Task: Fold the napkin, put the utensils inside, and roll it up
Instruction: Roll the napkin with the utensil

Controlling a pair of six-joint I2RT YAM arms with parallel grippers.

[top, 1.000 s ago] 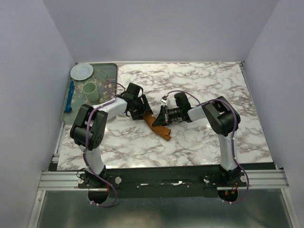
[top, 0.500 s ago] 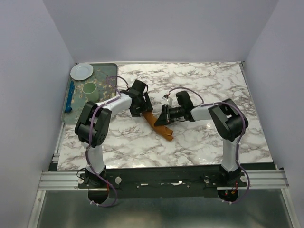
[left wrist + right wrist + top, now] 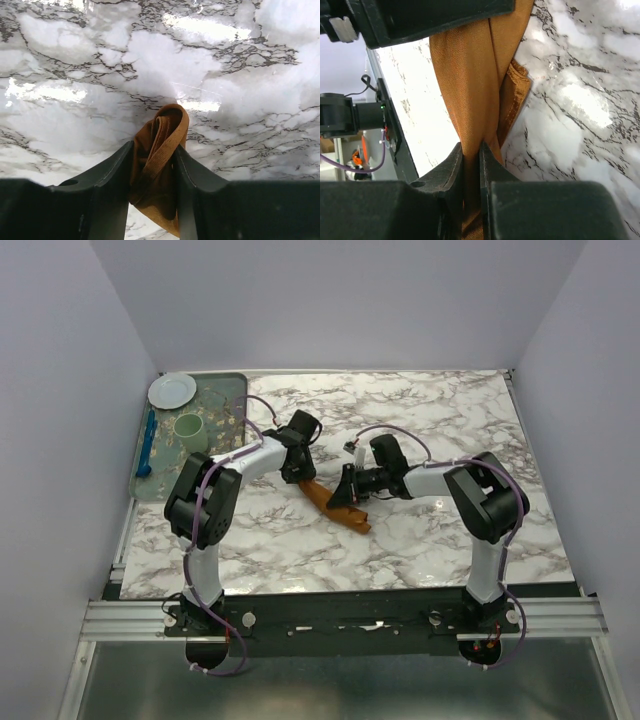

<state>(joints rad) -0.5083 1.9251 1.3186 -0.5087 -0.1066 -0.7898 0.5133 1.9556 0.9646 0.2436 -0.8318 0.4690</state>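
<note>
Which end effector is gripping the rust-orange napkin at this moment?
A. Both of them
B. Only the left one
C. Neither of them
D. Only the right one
A: the left wrist view shows the left end effector pinching the bunched napkin between its fingers, and the right wrist view shows the right end effector shut on the same cloth.

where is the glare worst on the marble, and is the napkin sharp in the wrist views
Left wrist: white glare streaks across the marble table blow out its veining, yet the napkin is sharp. Right wrist: the weave is crisp, with one bright patch on the marble at right. Top external: even light, only a mild sheen.
</note>
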